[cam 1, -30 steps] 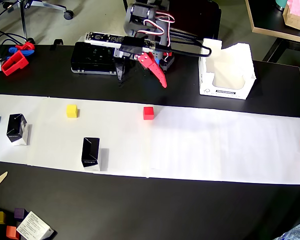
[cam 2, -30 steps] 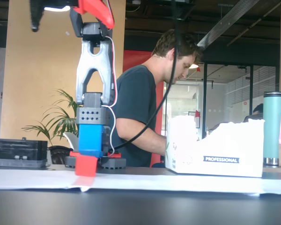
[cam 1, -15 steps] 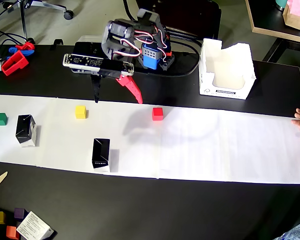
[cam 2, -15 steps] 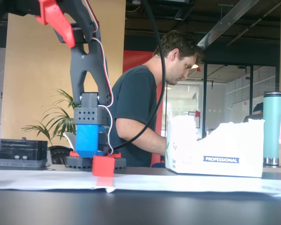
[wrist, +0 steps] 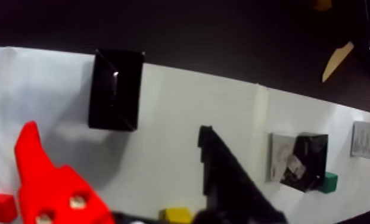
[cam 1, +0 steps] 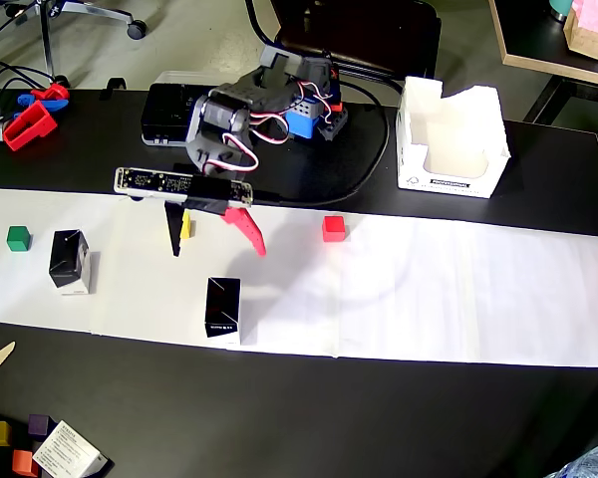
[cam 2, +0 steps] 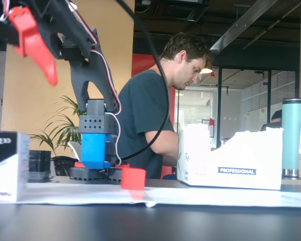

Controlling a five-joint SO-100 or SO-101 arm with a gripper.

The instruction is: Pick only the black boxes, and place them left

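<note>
The bench [cam 1: 309, 418] is black, and a long strip of white paper [cam 1: 448, 299] lies across it in the overhead view. On the paper stand two black boxes: one [cam 1: 222, 308] near the front edge, the other [cam 1: 69, 261] far to the left. Also on the paper are a green cube [cam 1: 18, 238], a yellow cube [cam 1: 185, 224] and a red cube [cam 1: 333, 228]. Directly on the bench lie a white carton [cam 1: 448, 139], a flat black device [cam 1: 164, 115] and red clips [cam 1: 30, 124].
</note>
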